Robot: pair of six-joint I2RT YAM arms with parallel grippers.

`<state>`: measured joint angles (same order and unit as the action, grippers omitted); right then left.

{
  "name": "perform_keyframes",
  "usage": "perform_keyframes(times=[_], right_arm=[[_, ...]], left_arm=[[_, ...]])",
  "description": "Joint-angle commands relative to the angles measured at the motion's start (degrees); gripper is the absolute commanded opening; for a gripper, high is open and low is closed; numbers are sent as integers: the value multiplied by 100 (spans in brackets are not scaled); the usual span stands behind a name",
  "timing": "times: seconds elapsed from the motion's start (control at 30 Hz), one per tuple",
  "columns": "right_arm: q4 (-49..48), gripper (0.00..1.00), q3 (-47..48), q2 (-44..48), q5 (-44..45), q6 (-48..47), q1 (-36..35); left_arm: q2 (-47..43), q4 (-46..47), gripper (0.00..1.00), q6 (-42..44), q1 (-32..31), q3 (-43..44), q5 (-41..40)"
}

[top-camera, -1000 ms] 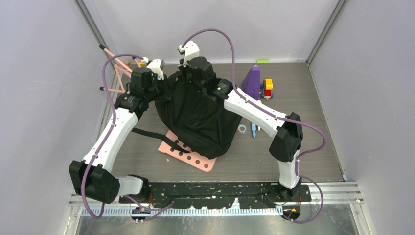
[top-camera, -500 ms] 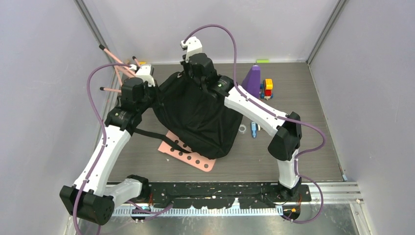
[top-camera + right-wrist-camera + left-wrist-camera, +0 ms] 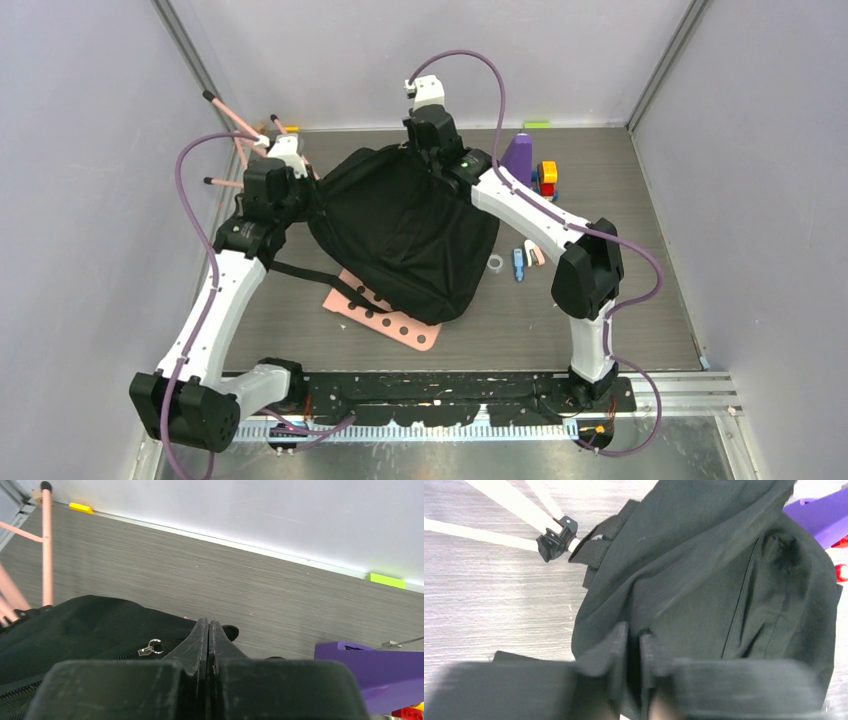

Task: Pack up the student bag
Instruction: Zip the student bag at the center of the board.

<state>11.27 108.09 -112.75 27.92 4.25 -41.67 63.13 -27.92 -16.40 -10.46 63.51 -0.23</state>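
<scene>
The student bag (image 3: 400, 235) is a large black fabric backpack lying mid-table, its mouth stretched between both arms. At the bag's left edge, my left gripper (image 3: 304, 193) is pinched on a fold of black fabric (image 3: 684, 595); its jaws (image 3: 634, 635) stand almost together with cloth between them. My right gripper (image 3: 412, 150) is at the bag's far rim. Its jaws (image 3: 208, 623) are pressed together at the rim, beside a silver zipper pull (image 3: 150, 647). A black shoulder strap (image 3: 310, 277) trails left.
A pink perforated board (image 3: 392, 320) lies under the bag's near corner. A pink rod frame (image 3: 238, 140) stands back left. A purple cone (image 3: 518, 155), coloured blocks (image 3: 546, 178), a small ring (image 3: 494, 263) and small blue and pink pieces (image 3: 518, 262) lie right of the bag.
The left gripper has shut on the bag's left edge and pulled left. The right gripper has moved right and back with the rim, spreading the bag's mouth wider.
</scene>
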Motion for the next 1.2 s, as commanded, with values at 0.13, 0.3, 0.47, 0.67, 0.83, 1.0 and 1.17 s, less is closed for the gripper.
perform_keyframes(times=[0.13, 0.3, 0.47, 0.67, 0.83, 1.0, 1.17], right_arm=[[-628, 1, -537, 732, -118, 391, 401], [-669, 1, -710, 850, -570, 545, 388], [-672, 1, -798, 894, -631, 536, 388], [-666, 0, -775, 884, -698, 519, 388], [-700, 0, -815, 869, -643, 499, 386], [-428, 1, -758, 726, -88, 556, 427], [-292, 1, -872, 636, 412, 631, 604]], left_arm=[[840, 442, 68, 579, 228, 1208, 1467], [2031, 401, 78, 805, 189, 2447, 2331], [2887, 140, 83, 1447, -193, 3223, 2700], [3617, -169, 66, 1845, -654, 3656, 2174], [3612, 19, 7, 1816, -719, 3515, 1740], [3128, 531, 0, 1726, -710, 3062, 272], [2827, 504, 0, 1306, -352, 3007, -103]])
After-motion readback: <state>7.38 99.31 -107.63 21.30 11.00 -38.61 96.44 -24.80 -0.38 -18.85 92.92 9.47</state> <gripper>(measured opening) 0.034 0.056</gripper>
